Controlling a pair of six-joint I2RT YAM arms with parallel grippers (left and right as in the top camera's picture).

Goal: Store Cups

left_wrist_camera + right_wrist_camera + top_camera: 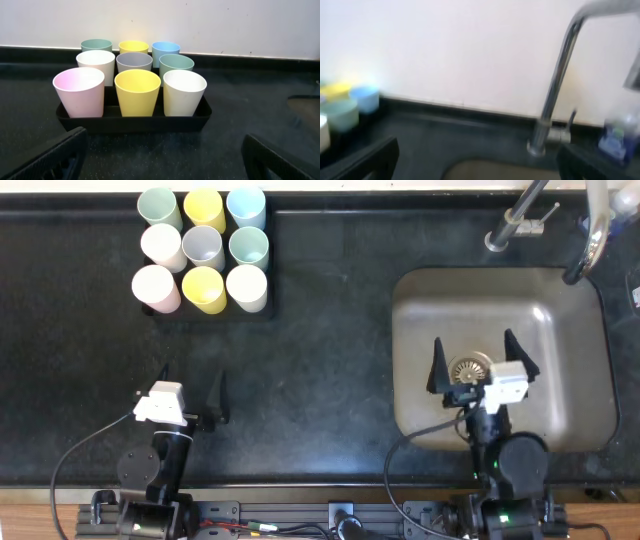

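Left gripper (193,380) at 7 o'clock, jaws wide open, holding nothing, over the counter (320,370). Right gripper (474,348) at 4 o'clock, also open, over the sink (570,420). Nine cups (204,248) upright, three by three, in black tray (135,123) at 11 o'clock, well apart from both. Faucet (520,215) at 1 o'clock.

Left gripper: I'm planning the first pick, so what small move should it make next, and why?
Probably ease the left gripper forward toward the tray's nearest row, say the front yellow cup straight ahead. Its fingers are open and empty, nine cups stand upright in the tray, and the right gripper is farther off, at the sink.
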